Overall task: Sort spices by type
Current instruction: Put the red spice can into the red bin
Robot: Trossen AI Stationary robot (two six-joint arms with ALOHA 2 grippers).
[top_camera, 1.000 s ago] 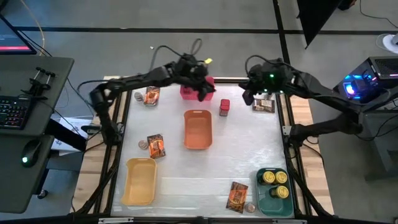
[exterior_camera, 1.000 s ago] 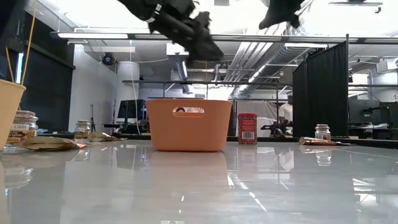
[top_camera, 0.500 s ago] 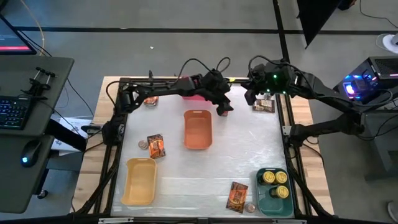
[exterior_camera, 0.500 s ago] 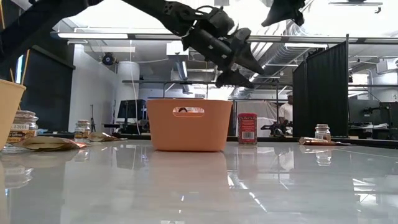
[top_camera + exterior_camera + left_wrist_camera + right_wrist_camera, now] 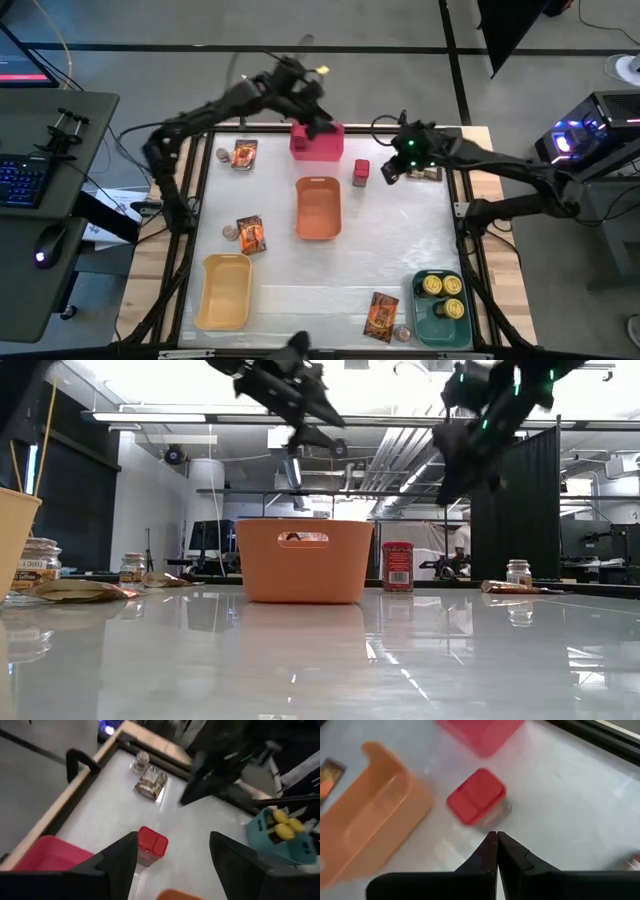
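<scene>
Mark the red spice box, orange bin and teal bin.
red spice box (image 5: pixel 361 172), high view, on its lid
orange bin (image 5: pixel 318 208), high view, on its bare floor
teal bin (image 5: pixel 422 318), high view, on its left wall

Red spice box (image 5: pixel 361 172), pink bin (image 5: pixel 317 143), orange bin (image 5: pixel 318 208), yellow bin (image 5: pixel 226 291), teal bin (image 5: pixel 420 322) with yellow-topped tins (image 5: pixel 441 297), orange-brown printed packets (image 5: pixel 251 235).
</scene>
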